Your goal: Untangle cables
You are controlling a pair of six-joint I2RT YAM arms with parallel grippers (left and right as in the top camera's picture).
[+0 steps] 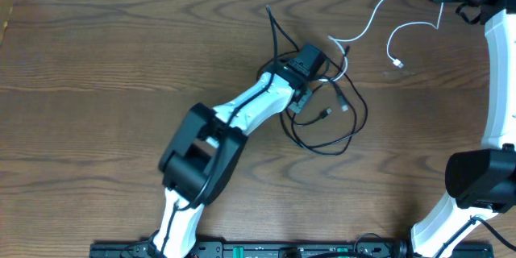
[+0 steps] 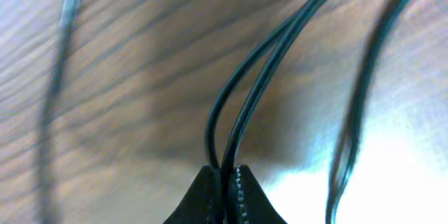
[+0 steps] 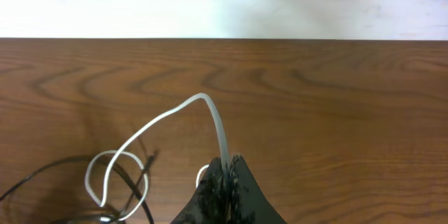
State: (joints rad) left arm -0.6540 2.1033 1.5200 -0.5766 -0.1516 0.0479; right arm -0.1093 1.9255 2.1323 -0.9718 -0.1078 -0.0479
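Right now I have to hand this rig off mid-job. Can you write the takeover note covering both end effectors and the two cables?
Left end effector: shut on the black cable, with two strands leaving its tips, in the middle of the tangle.
Right end effector: shut on the white cable, near the far right corner of the table.
Cables: the white one runs back from the right end effector and crosses the black coils beside the left end effector. Its white plug lies free on the right.
Done: each arm grips one cable.
Left: the cables overlap mid-table and are not separated. Drawing them apart gently looks like the next step.
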